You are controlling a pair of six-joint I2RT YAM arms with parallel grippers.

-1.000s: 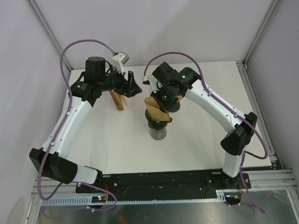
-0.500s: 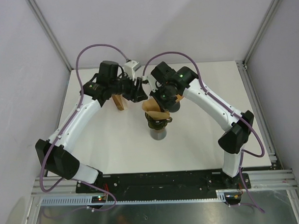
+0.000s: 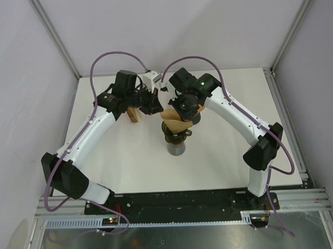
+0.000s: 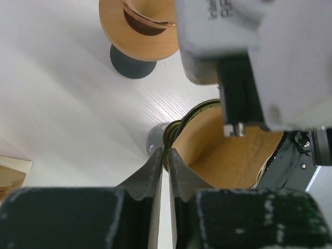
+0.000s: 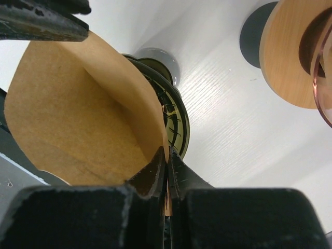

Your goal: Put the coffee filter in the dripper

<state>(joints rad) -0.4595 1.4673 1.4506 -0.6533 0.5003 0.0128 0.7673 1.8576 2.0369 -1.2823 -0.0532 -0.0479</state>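
The right gripper [image 5: 166, 158] is pinching the rim of the filter [image 5: 78, 114], which is sitting partly inside the dripper [image 5: 180, 132]. The left gripper [image 4: 165, 155] is hovering at the opposite rim with its fingers nearly together; I cannot tell whether they hold paper. Next, I reckon, comes pressing it down and letting go.

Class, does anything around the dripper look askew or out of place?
The filter sits askew in the dripper: its edge stands well above the rim, pinched by the right gripper, not seated. Nothing looks spilled or torn.

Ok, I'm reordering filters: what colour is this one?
Plain tan-brown; the filter shows best in the right wrist view.
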